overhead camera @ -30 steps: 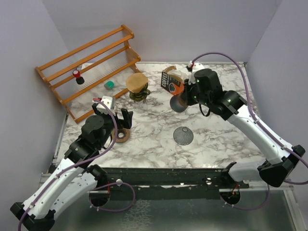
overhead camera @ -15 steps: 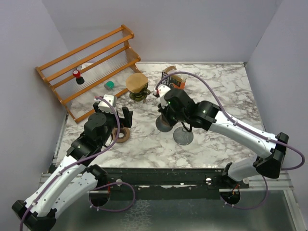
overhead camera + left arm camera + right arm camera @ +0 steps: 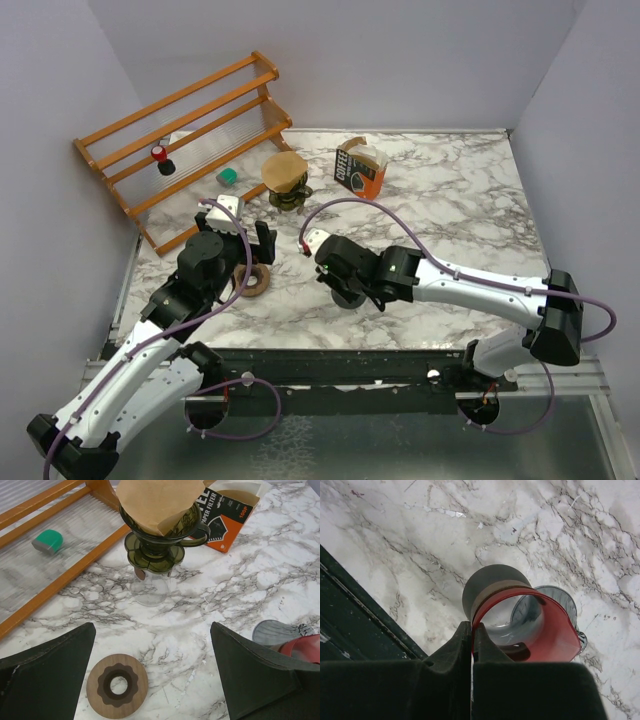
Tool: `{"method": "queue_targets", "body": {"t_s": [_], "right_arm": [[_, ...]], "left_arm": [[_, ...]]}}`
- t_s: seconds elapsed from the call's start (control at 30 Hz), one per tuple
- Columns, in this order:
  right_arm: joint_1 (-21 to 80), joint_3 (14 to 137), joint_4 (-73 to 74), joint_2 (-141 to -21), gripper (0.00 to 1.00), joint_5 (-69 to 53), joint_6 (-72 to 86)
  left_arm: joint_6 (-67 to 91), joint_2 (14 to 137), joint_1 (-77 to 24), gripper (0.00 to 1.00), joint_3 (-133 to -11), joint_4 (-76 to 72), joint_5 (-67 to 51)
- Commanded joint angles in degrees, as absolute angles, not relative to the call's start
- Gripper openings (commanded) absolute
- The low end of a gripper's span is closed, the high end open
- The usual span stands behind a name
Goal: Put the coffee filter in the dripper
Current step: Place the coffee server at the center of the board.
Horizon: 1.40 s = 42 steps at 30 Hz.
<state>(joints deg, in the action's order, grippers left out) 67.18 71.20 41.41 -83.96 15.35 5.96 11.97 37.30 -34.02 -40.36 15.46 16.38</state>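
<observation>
The brown paper coffee filter (image 3: 284,170) sits in the dark green dripper (image 3: 291,196) on a glass server, at the back middle of the table. In the left wrist view the filter (image 3: 155,502) and dripper (image 3: 152,555) lie ahead. My left gripper (image 3: 258,243) (image 3: 155,680) is open and empty, hovering short of the dripper, above a wooden ring (image 3: 117,685). My right gripper (image 3: 345,290) (image 3: 471,635) is shut on the rim of a grey cup with a red inside (image 3: 545,630), low over the front middle of the table.
An orange coffee filter box (image 3: 358,168) stands right of the dripper. A wooden rack (image 3: 180,130) spans the back left, with a green object (image 3: 228,176) at its foot. The wooden ring (image 3: 255,280) lies front left. A grey round lid (image 3: 560,600) lies under the cup.
My right arm has carried the grey and red cup from beside the filter box forward and left, down to the front middle near the grey lid. My left arm barely moved.
</observation>
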Motion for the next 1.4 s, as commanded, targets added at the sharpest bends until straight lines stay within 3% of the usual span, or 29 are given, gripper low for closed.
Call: {"method": "queue_targets", "body": {"t_s": [0.0,0.6,1.37], "right_arm": [[68.00,69.47,36.93,-84.19,0.01,19.78,6.39],[68.97,68.25,33.81,-86.83,0.01,19.85,8.87],[69.08,67.76,34.58,-85.91,0.24,20.65,10.28]], "left_arm": [[12.57,37.30,-33.48,0.99,-39.72,14.21,14.73],[12.58,37.01,-33.15,0.99,-39.63,14.30,14.41],[12.75,37.92,-33.13,0.99,-39.63,14.63,14.65]]}}
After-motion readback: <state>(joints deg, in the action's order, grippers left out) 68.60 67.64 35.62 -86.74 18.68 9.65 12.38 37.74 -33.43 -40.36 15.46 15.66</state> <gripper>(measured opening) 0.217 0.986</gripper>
